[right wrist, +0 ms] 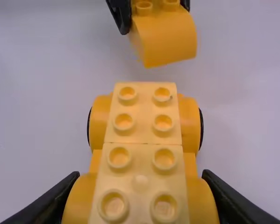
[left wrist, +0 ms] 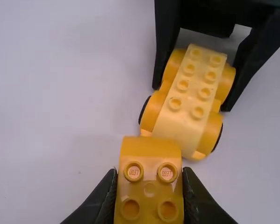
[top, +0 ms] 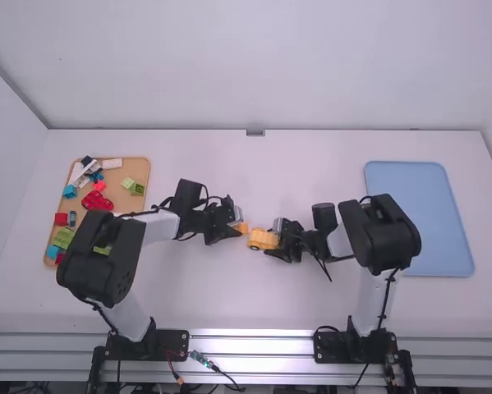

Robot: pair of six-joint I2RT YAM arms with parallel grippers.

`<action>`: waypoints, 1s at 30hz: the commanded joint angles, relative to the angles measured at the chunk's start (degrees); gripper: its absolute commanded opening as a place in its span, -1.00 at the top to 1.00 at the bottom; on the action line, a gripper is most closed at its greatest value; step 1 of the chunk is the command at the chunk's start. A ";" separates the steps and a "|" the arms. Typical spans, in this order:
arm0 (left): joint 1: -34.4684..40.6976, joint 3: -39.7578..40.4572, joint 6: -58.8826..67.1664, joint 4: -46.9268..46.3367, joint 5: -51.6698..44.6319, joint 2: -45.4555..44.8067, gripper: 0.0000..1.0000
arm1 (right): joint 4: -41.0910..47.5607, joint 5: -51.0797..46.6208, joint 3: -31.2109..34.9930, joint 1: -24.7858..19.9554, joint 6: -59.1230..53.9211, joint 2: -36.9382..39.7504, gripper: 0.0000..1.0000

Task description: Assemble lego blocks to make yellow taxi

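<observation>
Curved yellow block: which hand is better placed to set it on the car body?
Left, probably: the left hand holds the curved block near the free end of the car body; the right hand grips its other end and could steady it.

High view: bright, diffuse light, table [top: 229, 304] and wall [top: 246, 66] evenly lit. Glare on the rail [top: 250, 335] at the bottom edge. Wrist views: dimmer, softer. Car [left wrist: 196, 88] top paler than its sides, so light falls from above. Table shadows faint, soft-edged. Black parts nearly featureless.
</observation>
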State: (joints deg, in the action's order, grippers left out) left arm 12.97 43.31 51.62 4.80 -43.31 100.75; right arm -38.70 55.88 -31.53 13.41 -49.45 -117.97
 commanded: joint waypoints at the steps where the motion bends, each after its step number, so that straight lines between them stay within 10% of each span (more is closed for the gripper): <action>1: 0.11 -0.57 0.52 -1.12 -0.74 -3.94 0.96 | 0.46 -0.22 -1.07 0.70 -0.09 -1.11 -0.05; 14: 0.11 -0.85 0.79 -8.14 -2.54 -9.54 0.96 | 24.26 -0.33 -11.78 5.90 -14.08 -1.11 0.17; 30: 0.17 -3.48 0.94 -3.90 -9.51 -7.83 0.96 | 16.46 2.47 -10.58 5.77 -13.38 -4.43 0.23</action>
State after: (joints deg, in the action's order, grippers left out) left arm 12.97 40.62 53.49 0.30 -50.81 91.72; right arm -22.52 58.85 -42.68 19.33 -62.96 -120.75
